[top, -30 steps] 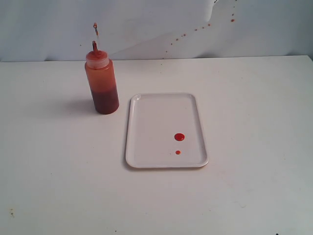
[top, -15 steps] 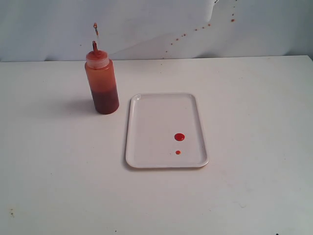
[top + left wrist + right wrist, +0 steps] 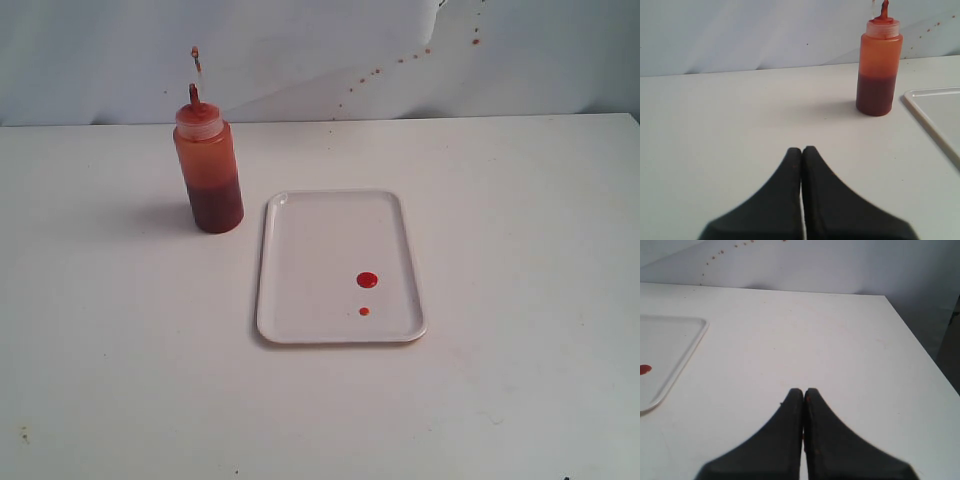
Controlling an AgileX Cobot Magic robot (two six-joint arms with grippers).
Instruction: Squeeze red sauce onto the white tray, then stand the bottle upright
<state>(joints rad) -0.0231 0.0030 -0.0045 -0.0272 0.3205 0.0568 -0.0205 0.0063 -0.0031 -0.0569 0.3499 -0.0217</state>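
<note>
Two tools closed, empty: left tool (image 3: 801,150), right tool (image 3: 803,391) aimed across table (image 3: 520,200); bottle (image 3: 208,175) upright.

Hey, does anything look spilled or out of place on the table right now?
Mostly tidy. The bottle stands upright beside the white tray, and the red sauce sits as two drops inside the tray. The one oddity is a trail of reddish specks splattered across the back wall.
</note>
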